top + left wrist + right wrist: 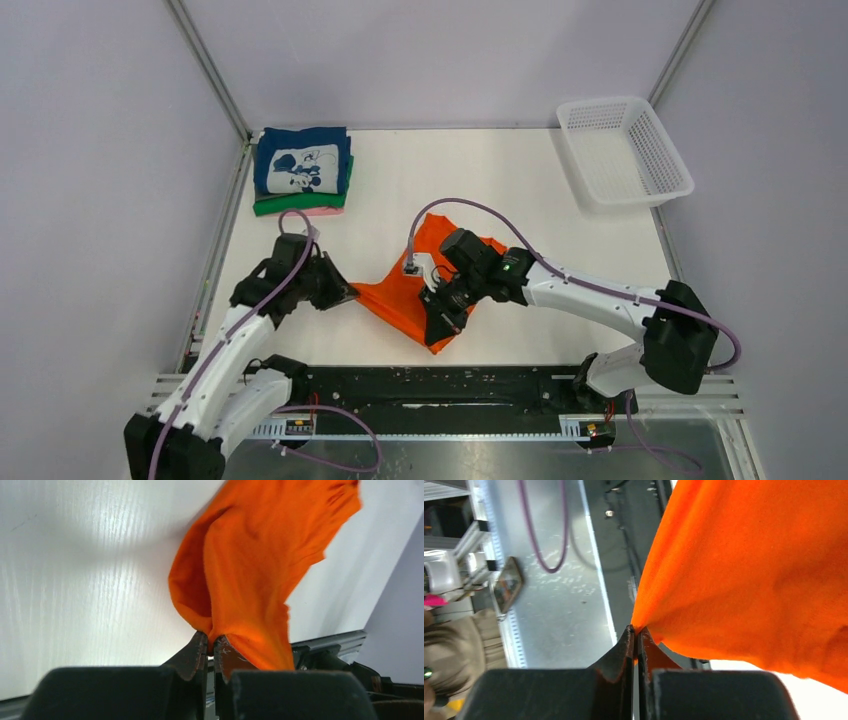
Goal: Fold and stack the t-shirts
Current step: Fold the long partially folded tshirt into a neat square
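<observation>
**Top external and both wrists: left gripper (345,293) and right gripper (437,335) each clamped on the orange t-shirt (395,300)**

Top external: the left gripper pinches the shirt's left edge. The right gripper pinches its near corner. The orange cloth runs bunched from the left tool's tips across to the right tool, then on past the right wrist toward the far side of the table (480,180).

Well beyond the left gripper, in the far left corner, lies a folded stack. The navy t-shirt (300,165) with its white cartoon print is on top and the green t-shirt (300,207) is under it. An edge of the pink t-shirt (325,212) shows at the bottom. Well beyond the right gripper, in the far right corner, stands the white mesh basket (600,102), apart from all the cloth.

Left wrist: the fingers (197,652) are drawn together with a fold of orange cloth caught between their tips. The shirt fans out ahead of the tips and to their right, above the white table top.

Right wrist: the fingers (624,650) meet on a pinched point of the orange cloth. The shirt spreads ahead and to the right of the tips, filling that side. To their left, below, are the metal frame and a purple cable (549,555).
</observation>
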Robot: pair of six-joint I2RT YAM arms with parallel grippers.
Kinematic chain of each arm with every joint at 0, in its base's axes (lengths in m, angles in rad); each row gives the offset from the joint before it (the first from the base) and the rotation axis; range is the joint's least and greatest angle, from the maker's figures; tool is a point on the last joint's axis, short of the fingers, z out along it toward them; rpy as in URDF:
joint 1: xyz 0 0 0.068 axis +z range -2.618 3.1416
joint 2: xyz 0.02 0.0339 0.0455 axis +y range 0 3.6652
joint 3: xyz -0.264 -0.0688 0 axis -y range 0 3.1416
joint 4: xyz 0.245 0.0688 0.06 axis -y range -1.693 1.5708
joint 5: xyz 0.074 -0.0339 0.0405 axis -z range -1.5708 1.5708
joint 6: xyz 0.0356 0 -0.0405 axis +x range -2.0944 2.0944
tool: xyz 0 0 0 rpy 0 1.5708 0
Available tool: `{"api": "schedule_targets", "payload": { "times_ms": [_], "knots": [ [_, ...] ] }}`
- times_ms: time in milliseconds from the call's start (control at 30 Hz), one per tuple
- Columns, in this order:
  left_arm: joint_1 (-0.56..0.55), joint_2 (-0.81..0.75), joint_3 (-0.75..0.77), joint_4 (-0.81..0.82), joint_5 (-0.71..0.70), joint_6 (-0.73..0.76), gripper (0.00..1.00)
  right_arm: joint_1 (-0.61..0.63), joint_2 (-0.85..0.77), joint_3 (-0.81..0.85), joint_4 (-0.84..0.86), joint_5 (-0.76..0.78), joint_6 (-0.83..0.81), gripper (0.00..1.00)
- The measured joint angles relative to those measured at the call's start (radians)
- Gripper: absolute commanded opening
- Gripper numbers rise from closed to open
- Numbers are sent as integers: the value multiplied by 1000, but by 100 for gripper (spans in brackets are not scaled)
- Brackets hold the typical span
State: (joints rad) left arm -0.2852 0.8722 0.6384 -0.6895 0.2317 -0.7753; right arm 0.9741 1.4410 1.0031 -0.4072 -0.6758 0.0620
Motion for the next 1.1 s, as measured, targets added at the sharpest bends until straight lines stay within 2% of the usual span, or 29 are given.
{"api": "schedule_targets", "payload": {
  "times_ms": [167, 367, 567, 833, 1100],
  "knots": [
    [-4, -87, 85, -84, 8, -4, 0, -6, -61, 10, -20, -68, 47, 2],
    [-5, 14, 194, -31, 38, -3, 0, -94, -103, 14, -33, -79, 92, 2],
    [-13, 215, 277, 65, 71, -2, 0, -273, -129, -16, -44, -74, 119, 3],
    [-75, 554, 484, 154, 111, 14, 0, -469, -134, -64, -55, -69, 134, 4],
    [-102, 911, 711, 187, 147, 26, 0, -608, 9, -64, -46, -64, 121, 12]
  ]
}}
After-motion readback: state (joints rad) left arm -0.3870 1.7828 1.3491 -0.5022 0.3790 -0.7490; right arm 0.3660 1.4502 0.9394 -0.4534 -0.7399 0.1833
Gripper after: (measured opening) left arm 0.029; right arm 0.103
